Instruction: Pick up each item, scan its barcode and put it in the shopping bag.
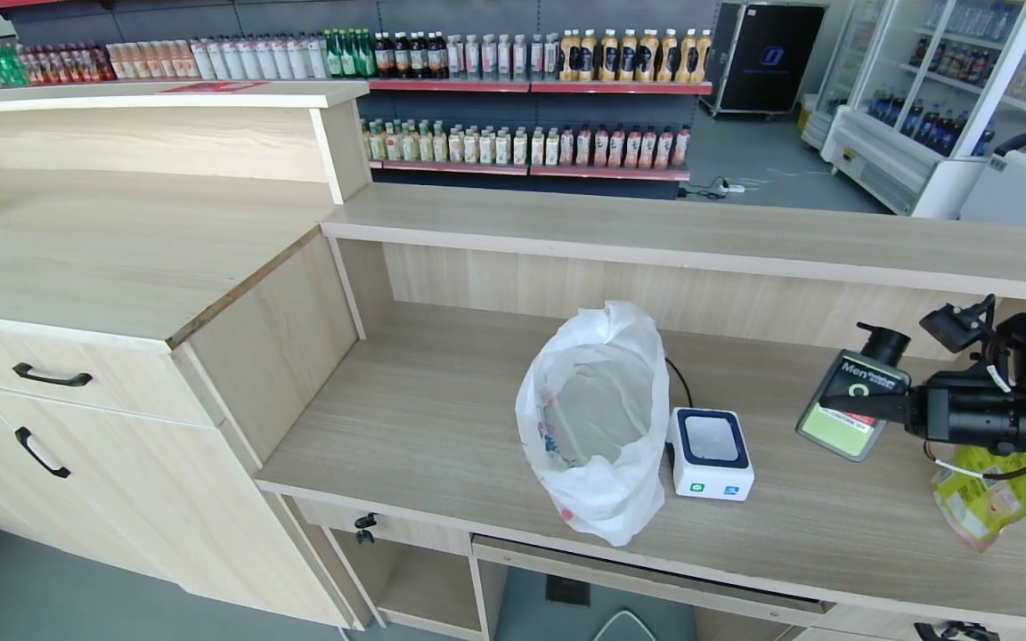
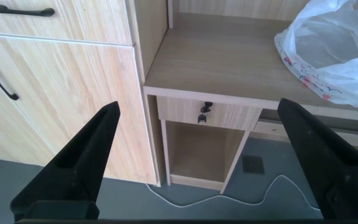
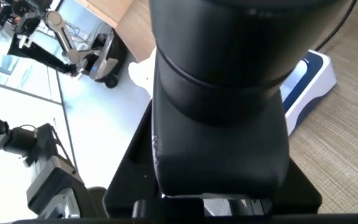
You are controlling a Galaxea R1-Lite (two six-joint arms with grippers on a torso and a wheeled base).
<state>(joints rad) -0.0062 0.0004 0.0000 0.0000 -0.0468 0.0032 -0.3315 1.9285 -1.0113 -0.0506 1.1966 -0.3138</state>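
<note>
The right jaws are clamped on a dark-capped bottle, held tilted above the worktop, well right of the scanner. The left jaws gape wide and empty, low before the cabinet. The shopping bag stands open just left of the scanner. The barcode may face away from the scanner window, so the scan could fail. The limp bag rim could also fold shut under the bottle.

Shop: stocked drink shelves; checkout counter
</note>
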